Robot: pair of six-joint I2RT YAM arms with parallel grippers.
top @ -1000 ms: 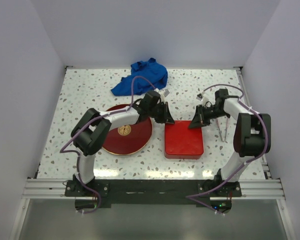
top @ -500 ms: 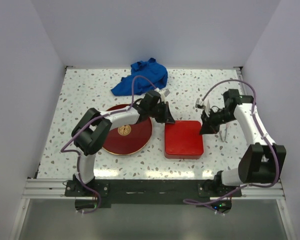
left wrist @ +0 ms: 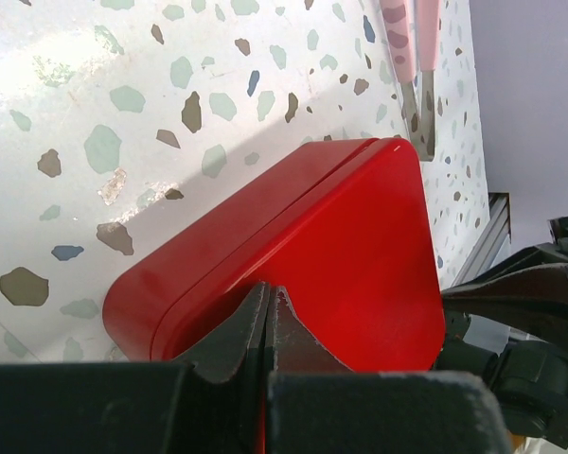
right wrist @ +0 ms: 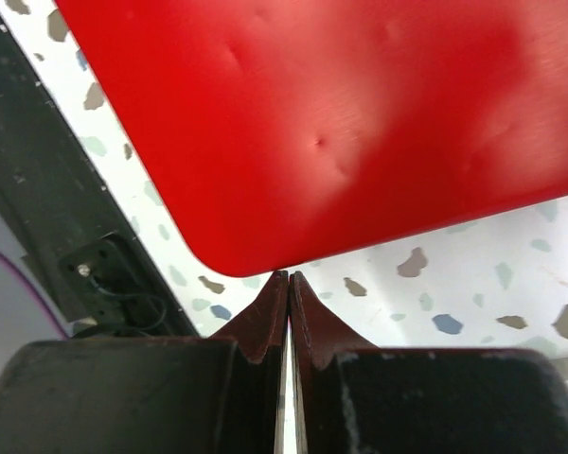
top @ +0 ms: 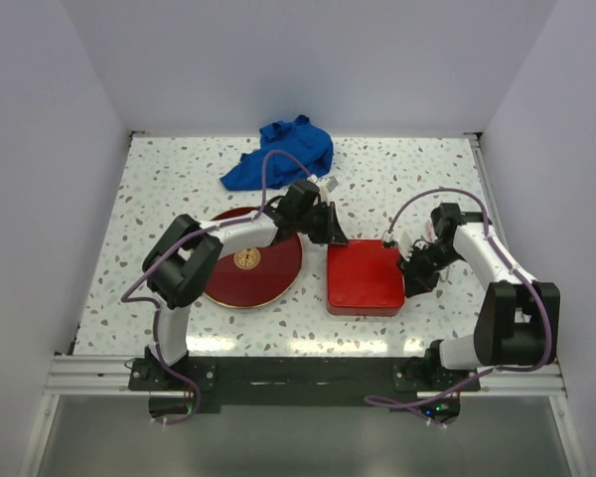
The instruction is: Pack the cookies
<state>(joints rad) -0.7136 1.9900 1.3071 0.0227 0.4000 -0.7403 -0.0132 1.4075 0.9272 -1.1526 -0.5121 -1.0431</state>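
Note:
The cookies are out of view; none show on the plate or the table. A closed red tin [top: 366, 278] lies in the middle of the table. My left gripper [top: 336, 238] is shut and empty, its tips at the tin's far left corner; in the left wrist view the gripper [left wrist: 270, 293] rests against the tin's lid [left wrist: 341, 236]. My right gripper [top: 410, 288] is shut and empty at the tin's right side. In the right wrist view the gripper [right wrist: 289, 276] points at the tin's rounded corner [right wrist: 256, 246], very close to it.
A dark red plate [top: 278, 270] with a gold emblem lies left of the tin, with nothing on it. A crumpled blue cloth [top: 283, 151] lies at the back. Pink-handled tongs [left wrist: 412, 57] lie on the table right of the tin.
My right arm has swung from the tin's far right corner out to the right, then down to the tin's right side. The left arm and the tin have not moved.

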